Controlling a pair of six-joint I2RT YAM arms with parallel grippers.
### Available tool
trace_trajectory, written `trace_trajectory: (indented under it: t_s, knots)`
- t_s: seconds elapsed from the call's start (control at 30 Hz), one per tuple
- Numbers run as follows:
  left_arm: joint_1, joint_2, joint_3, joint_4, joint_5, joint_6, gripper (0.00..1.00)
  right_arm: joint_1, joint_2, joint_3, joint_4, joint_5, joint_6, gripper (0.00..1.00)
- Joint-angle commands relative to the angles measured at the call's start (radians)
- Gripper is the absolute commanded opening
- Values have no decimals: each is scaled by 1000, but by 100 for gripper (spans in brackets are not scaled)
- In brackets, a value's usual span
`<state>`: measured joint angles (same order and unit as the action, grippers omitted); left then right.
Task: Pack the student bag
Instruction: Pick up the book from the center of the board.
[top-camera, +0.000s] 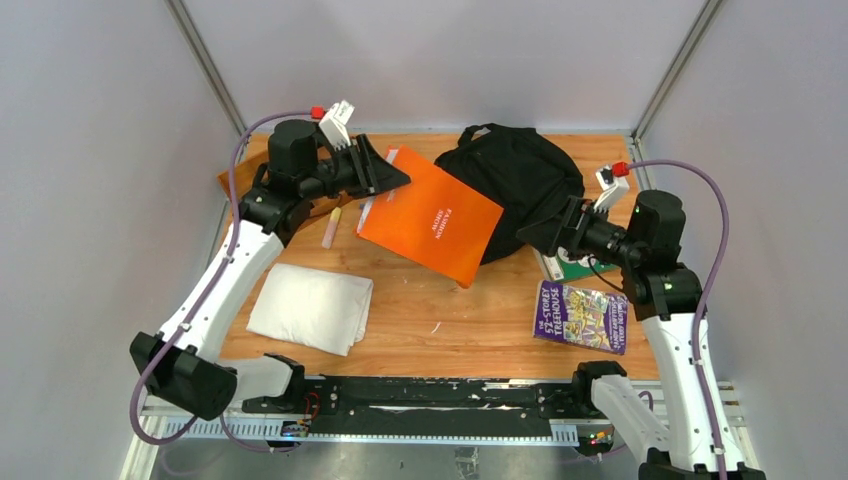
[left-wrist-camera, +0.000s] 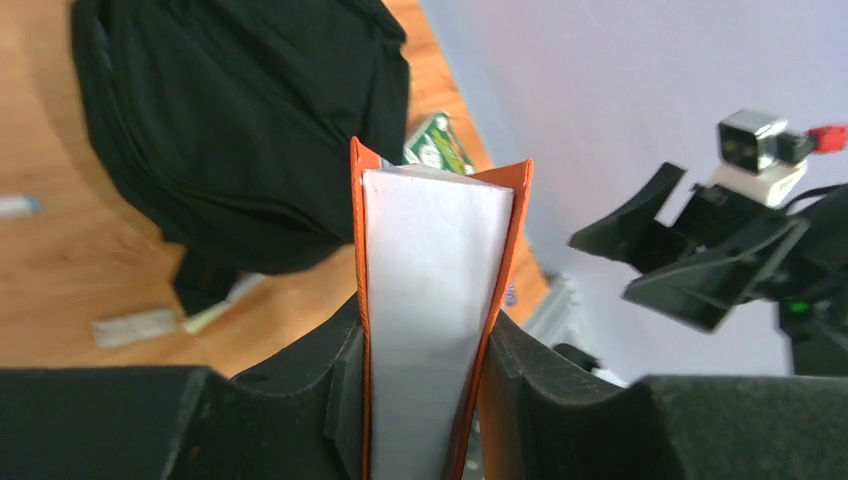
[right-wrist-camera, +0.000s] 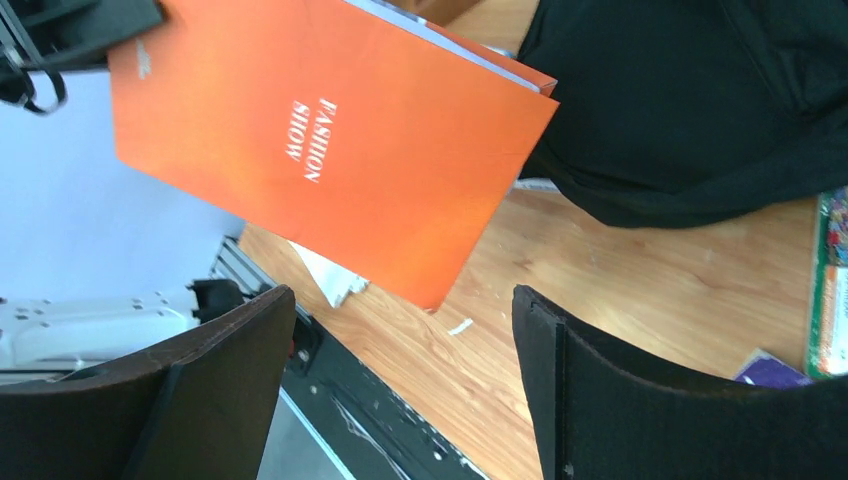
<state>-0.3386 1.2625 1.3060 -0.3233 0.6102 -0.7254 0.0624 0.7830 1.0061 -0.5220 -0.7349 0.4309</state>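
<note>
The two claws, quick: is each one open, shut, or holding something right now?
Left gripper: closed on the orange book.
Right gripper: open, holding nothing.

Count, taken from above.
- Bags: one, the black backpack.
- Books: three. These are an orange book, a purple book and a green book, the last mostly hidden.
- Cloths: one folded white cloth.
- Slim pen-like items: one pale stick. A yellow bit beside it is too small to identify.
- Robot arms: two, the left arm and the right arm.
- Tables: one wooden table.
</note>
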Motion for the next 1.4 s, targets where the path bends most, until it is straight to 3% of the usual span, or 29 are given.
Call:
trace_trajectory:
  t_s: [0.0,0.13,0.27,0.4,0.53,0.77,0.93,1.0,1.2,1.37]
  knots:
    - [-86,-67,91,-14,-186,252,12,-16,-15,-34,155,-18,177,83]
    - [-141,-166,-55,151,-128,412,12,-18,7,-47,57,92,191,81]
    - [-252,-230,-131,90,-163,695,13,-31,26,-22,-48,153,228,78]
    - [-297,-240,-167,100,-81,816,12,-35,12,4,-120,256,219,81]
    - [-372,-231,-200,154,-101,922,12,-43,69,1,-188,187,269,83]
    - [-626,-185,-265,179,-282,1180,3,-53,115,-110,-233,-6,429,84]
    - [-739,-233,-417,372,-359,1259,0,-99,100,-233,-226,-149,475,86]
    - [-774,-221,-425,377,-396,1262,0,-122,71,-270,-270,-161,482,92]
    - [-830,-191,-455,384,-444,1289,0,-140,49,-331,-351,-186,471,93]
    - [-869,-217,-498,385,-472,1269,0,-165,31,-404,-304,-205,539,95]
